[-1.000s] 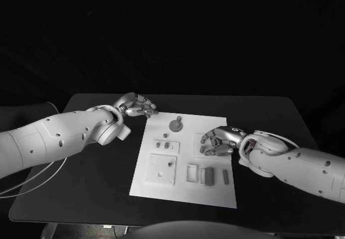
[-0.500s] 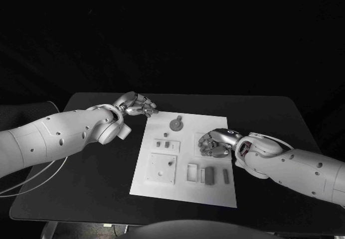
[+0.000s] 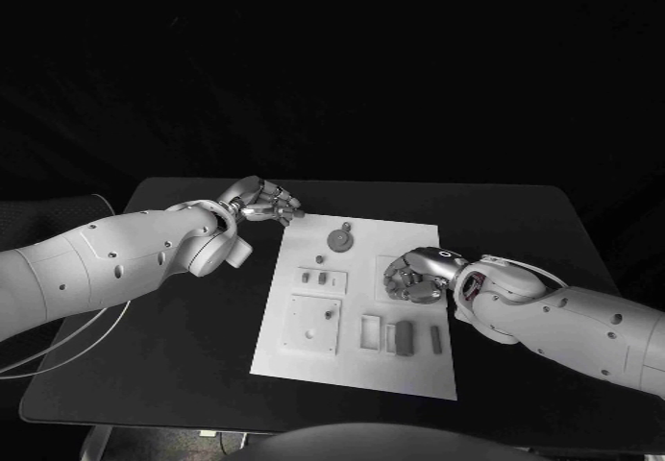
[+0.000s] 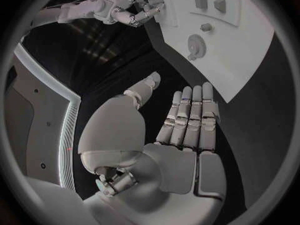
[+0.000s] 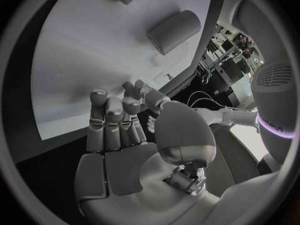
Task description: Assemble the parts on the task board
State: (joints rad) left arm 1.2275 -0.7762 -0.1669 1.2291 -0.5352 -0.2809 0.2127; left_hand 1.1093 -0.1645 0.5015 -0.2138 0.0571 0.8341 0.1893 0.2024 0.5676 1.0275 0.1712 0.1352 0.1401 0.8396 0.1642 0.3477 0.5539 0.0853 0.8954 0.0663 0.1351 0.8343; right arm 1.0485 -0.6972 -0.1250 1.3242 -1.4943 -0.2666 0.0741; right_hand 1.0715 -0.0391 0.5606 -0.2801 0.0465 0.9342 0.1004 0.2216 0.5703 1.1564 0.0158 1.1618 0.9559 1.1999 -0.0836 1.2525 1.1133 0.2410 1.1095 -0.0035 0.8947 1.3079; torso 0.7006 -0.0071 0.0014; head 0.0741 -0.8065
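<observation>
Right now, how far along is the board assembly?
Early, by the look of it. Done: cannot tell that any part is seated. In hand: nothing; the right hand hovers over the board, fingers curled, and the left hand sits off its far corner, holding nothing. Left: the round part and the bar lie loose.

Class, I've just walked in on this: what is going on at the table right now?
A two-armed robot is working at a white task board with small grey parts on it. Its right hand is over the board's right middle area, fingers curled down toward the board; whether it holds a part cannot be told. Its left hand waits beside the board's far left corner, empty, fingers straight. A round part lies nearby, untouched.
</observation>
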